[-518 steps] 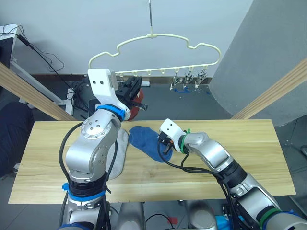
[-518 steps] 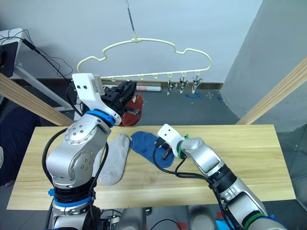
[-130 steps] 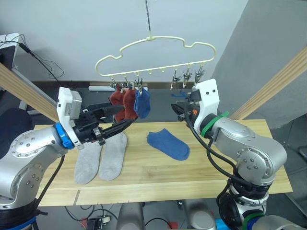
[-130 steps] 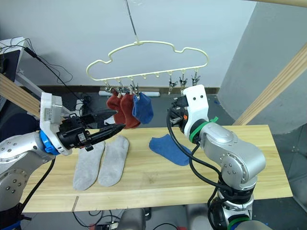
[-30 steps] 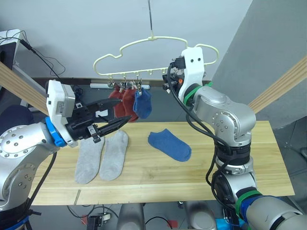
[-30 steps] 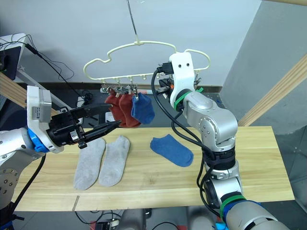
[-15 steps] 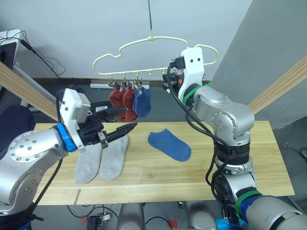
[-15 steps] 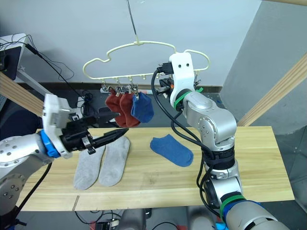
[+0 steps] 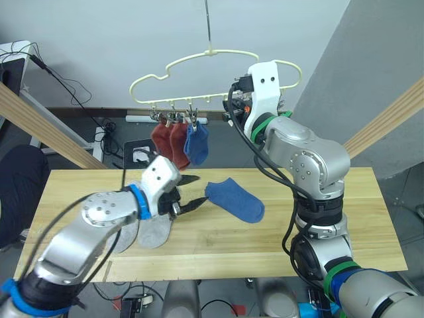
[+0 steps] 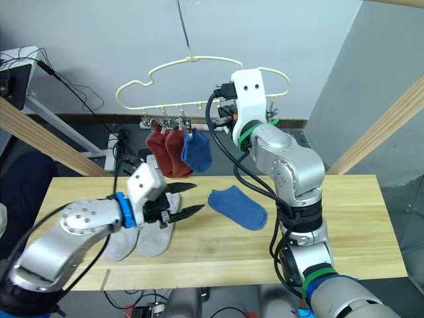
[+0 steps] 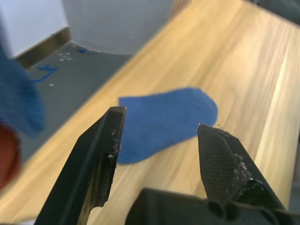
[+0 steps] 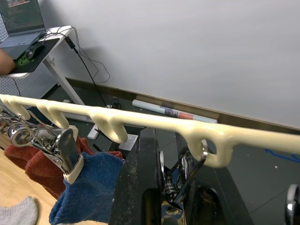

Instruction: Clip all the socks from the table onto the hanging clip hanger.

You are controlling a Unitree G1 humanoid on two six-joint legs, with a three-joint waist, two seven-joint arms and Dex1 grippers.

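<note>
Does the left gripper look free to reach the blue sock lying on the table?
Probably yes. The left gripper, jaws open, points at the blue sock with bare table between them.

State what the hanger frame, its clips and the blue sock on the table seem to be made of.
Hanger frame: probably smooth matte plastic or coated wire, pale yellow.
Clips: shiny metal with bright reflections.
Blue sock: soft knit fabric, fuzzy and limp on the table.

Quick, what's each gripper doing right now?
Left gripper: open, empty, aimed at the blue sock on the table.
Right gripper: shut on a metal clip of the hanger.
</note>
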